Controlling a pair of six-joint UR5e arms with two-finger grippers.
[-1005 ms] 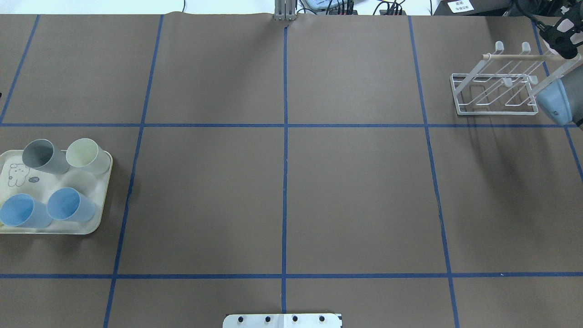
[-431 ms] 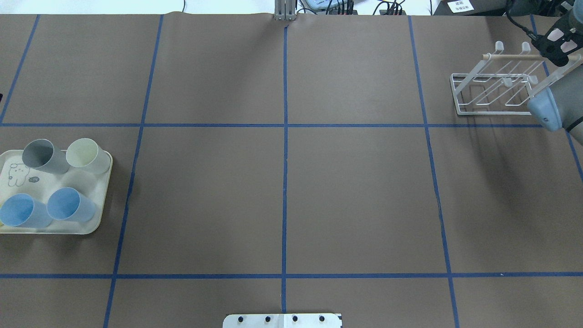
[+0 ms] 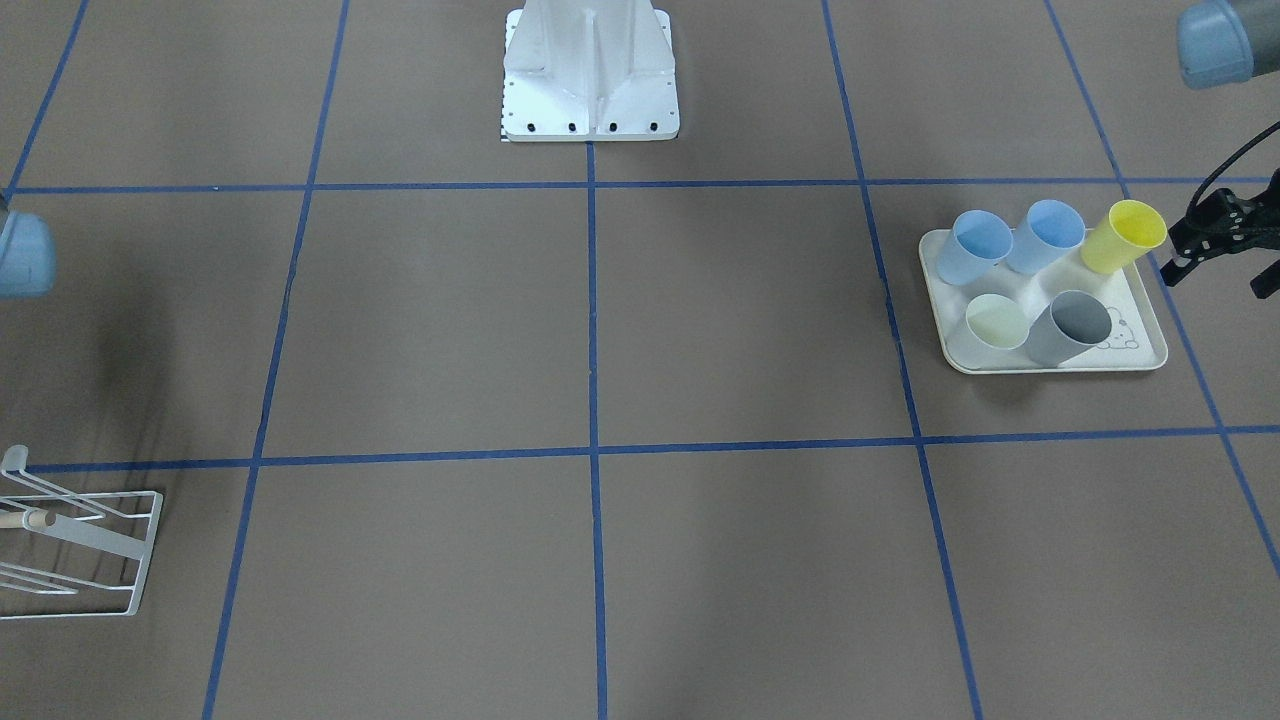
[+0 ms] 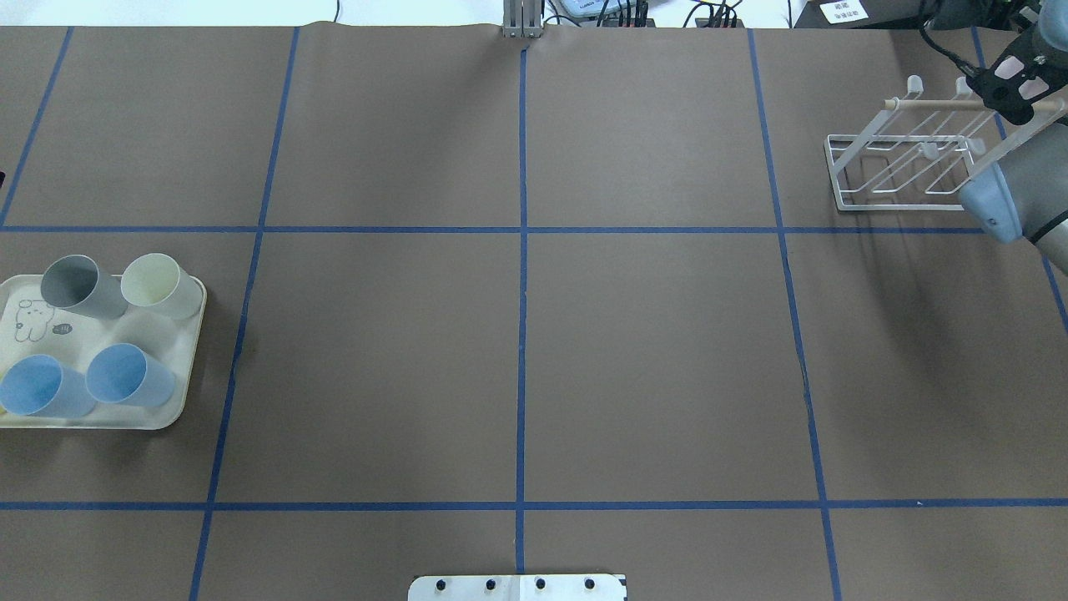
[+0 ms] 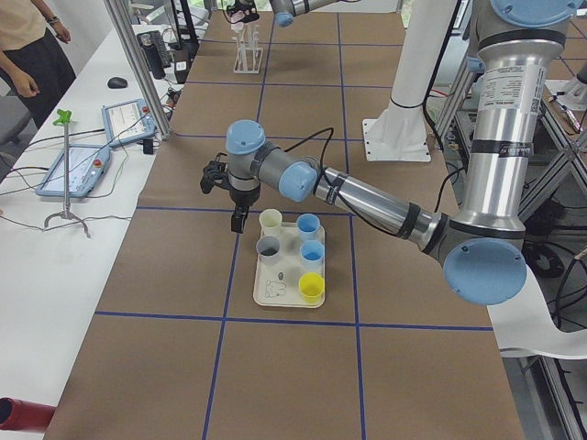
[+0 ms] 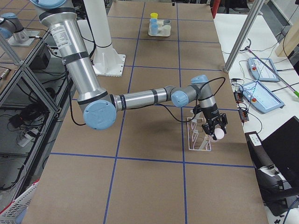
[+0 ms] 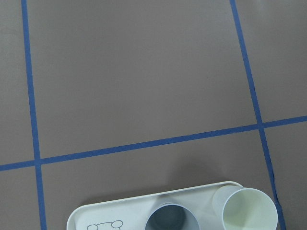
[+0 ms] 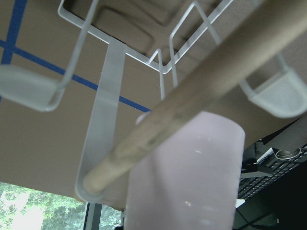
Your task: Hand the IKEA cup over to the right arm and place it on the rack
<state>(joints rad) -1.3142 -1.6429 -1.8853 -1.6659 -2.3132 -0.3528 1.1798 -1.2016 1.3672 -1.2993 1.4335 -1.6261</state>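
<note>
My right gripper is shut on a pale lilac cup and holds it at the far right end of the white wire rack. In the right wrist view the cup sits right against the rack's wooden dowel. The exterior right view shows the same cup over the rack's outer end. My left gripper is open and empty. It hovers just outside the cream tray, next to the grey and cream cups.
The tray holds a grey cup, a cream cup and two blue cups at the table's left. The right arm's wrist hangs over the rack's near corner. Blue tape lines cross the brown table.
My right gripper with the cup and the right wrist have come down a little, closer over the rack's dowel. The cups on the tray have not moved.
</note>
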